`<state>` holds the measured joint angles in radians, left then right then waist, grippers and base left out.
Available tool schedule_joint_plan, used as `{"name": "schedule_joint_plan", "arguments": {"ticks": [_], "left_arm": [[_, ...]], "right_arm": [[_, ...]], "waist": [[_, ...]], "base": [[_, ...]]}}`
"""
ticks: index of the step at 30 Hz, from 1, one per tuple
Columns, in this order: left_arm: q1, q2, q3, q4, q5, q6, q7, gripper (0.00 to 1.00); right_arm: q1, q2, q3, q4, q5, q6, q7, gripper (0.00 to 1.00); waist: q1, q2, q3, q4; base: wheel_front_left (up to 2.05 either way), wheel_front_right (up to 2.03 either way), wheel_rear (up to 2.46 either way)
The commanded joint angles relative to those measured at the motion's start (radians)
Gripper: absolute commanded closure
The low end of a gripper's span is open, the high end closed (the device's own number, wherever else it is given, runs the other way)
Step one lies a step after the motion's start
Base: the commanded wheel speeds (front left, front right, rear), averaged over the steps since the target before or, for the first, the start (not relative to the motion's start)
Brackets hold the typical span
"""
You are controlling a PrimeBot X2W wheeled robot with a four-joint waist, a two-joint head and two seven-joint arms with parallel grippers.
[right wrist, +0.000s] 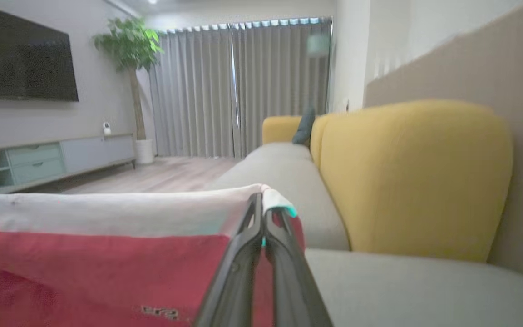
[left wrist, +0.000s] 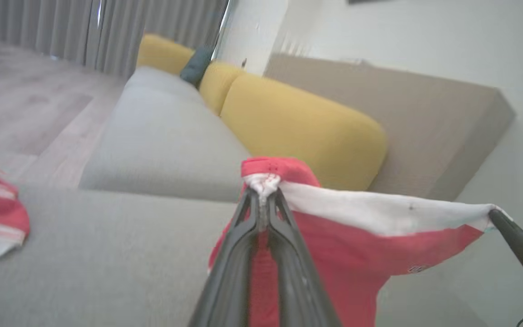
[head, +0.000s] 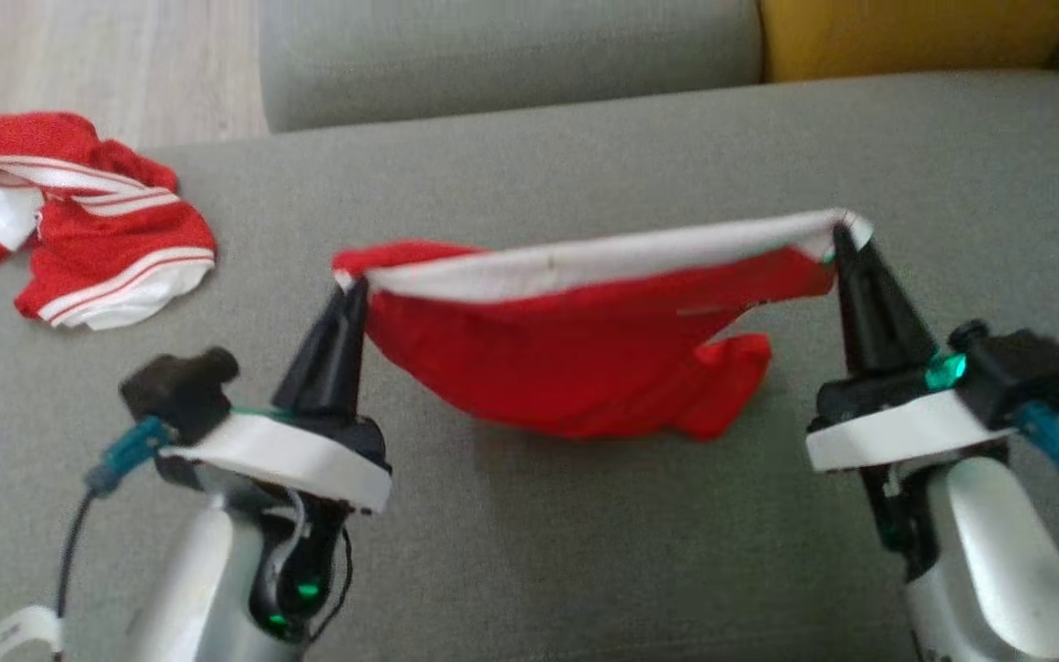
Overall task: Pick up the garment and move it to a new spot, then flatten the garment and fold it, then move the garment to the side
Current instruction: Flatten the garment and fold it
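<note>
Red garment (head: pixel 575 368) strung between both grippers over the grey sofa seat (head: pixel 585 552).
The left gripper (head: pixel 358 287) is clamped on the left corner of the white band and the right gripper (head: pixel 840 234) on its right corner. The band is taut between them and the red cloth sags below. A second red-and-white garment (head: pixel 88 221) lies crumpled well apart at the seat's left edge. Bare seat spreads in front and to the right, and a yellow cushion (head: pixel 906 32) stands behind.

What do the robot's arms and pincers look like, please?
The left pincer and right pincer each have long tapering black fingers, a white collar, a black side block with a teal cable plug, and a pale silver forearm. Small green lights glow.
</note>
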<state>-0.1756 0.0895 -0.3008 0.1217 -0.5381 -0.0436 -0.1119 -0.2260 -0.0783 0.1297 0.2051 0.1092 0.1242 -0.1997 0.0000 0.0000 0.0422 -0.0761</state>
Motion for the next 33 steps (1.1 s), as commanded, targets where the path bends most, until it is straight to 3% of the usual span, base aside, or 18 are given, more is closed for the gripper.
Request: {"name": "schedule_joint_plan", "arguments": {"ticks": [1,11,17,19,24,29,33], "left_arm": [[-0.045,0.024,0.045,-0.085,0.01,0.009,-0.002,1.0],[-0.134,0.096,0.052,-0.474,0.063,0.044,0.116,1.0],[-0.212,0.134,0.046,-0.546,0.072,0.046,0.219,1.0],[-0.232,0.145,0.05,-0.507,0.063,0.044,0.248,1.0],[-0.351,0.15,0.07,-0.29,0.012,0.019,0.287,1.0],[-0.558,0.148,0.057,-0.077,0.056,-0.021,0.227,1.0],[-0.697,0.136,0.067,0.055,0.08,-0.021,0.173,1.0]], "right_arm": [[-0.044,-0.005,0.012,-0.082,-0.012,0.007,-0.011,1.0],[-0.051,-0.023,-0.023,-0.452,-0.048,0.007,0.043,1.0],[-0.041,-0.011,-0.033,-0.552,-0.061,0.007,0.123,1.0],[-0.042,-0.006,-0.034,-0.538,-0.051,0.007,0.145,1.0],[-0.164,0.005,-0.038,-0.361,-0.029,0.007,0.151,1.0],[-0.401,0.018,-0.049,-0.141,-0.034,0.007,0.072,1.0],[-0.561,0.025,-0.063,-0.006,-0.055,0.007,0.003,1.0]], "waist": [[0.0,0.0,-0.029,0.0],[0.0,0.0,-0.077,-0.001],[0.0,0.0,-0.062,0.001],[0.0,0.0,-0.045,0.002],[0.0,0.0,0.056,-0.004],[0.0,0.0,0.138,-0.016],[0.0,0.0,0.177,-0.025]], "base": [[0.0,0.0,0.0],[0.0,0.0,0.0],[0.0,0.0,0.0],[0.0,0.0,0.0],[0.0,0.0,0.0],[0.0,0.0,0.0],[0.0,0.0,0.0]]}}
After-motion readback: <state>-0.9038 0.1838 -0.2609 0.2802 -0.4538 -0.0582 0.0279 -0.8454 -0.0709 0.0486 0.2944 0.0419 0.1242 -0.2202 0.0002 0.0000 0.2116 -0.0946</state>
